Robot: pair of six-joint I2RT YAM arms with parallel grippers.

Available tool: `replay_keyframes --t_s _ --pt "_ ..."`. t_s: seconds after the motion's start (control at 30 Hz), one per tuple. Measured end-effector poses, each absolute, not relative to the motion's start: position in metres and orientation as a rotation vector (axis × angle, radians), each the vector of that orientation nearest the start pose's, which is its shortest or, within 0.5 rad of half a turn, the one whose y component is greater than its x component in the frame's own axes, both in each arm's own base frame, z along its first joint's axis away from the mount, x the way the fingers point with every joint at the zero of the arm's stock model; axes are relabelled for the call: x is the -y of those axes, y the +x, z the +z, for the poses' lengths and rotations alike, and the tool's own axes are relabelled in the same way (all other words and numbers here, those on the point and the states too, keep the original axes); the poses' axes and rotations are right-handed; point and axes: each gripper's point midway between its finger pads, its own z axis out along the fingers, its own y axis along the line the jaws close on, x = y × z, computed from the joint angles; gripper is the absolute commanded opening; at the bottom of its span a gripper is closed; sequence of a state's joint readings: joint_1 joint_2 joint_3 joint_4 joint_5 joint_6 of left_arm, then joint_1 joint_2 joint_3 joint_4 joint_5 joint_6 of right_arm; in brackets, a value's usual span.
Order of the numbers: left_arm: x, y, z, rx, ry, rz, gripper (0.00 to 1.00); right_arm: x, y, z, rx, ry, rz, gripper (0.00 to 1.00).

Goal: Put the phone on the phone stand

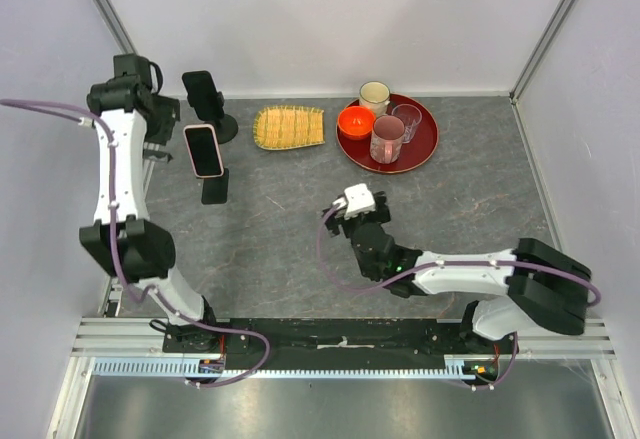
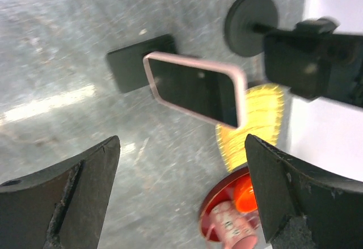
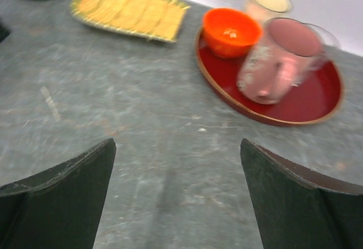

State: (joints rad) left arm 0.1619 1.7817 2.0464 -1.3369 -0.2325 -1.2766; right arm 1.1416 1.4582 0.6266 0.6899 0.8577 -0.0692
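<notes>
Although a grey mottled stone-look surface (image 1: 300, 219) carries everything, the two white-and-black arms take up most of the room above it. The left arm (image 1: 110, 169) reaches far out, well left of the round red lacquered tray (image 1: 425, 139). The left jaws stand spread wide with nothing between them, facing the phone from close by. The right arm (image 1: 470, 274) lies low on the near side of the tray, apart from it, and the right jaws are likewise spread and empty.

Just left of the tray lies a yellow woven straw mat (image 1: 290, 126). Farther left, beyond the mat, a slim phone with a pink-edged case and dark screen (image 1: 204, 149) sits tilted, raised over a small black rectangular foot (image 1: 214, 191); what holds it up is hidden. The small black phone stand with a round disc base (image 1: 224, 127) stands just behind the phone. Its stem bears a black slab (image 1: 202, 89), and I cannot tell whether that is its own plate or a device.

On the tray stand a pink glass mug (image 1: 387, 139), a clear tumbler (image 1: 407, 119) and an orange bowl (image 1: 355, 121), with a cream cup (image 1: 374, 94) at the far rim.
</notes>
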Motion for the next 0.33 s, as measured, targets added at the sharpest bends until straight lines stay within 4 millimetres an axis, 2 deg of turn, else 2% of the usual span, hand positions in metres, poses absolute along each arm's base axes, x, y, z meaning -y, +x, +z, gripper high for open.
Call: replay_keyframes --t_s 0.07,0.2,0.27,0.33 --pt "-0.063 0.378 0.267 -1.931 -1.740 -0.085 0.97 -0.264 0.282 0.180 -1.625 -0.263 0.049 0.98" --pt "-0.044 0.330 0.277 -1.977 -1.595 -0.158 0.97 -0.217 0.283 0.225 -1.606 -0.026 0.056 0.98" --pt "-0.032 0.315 0.294 -1.973 -1.498 -0.242 0.97 -0.200 0.280 0.251 -1.596 0.055 0.061 0.98" --pt "-0.019 0.305 0.324 -1.935 -1.356 -0.359 0.97 -0.188 0.275 0.280 -1.583 0.103 0.085 0.98"
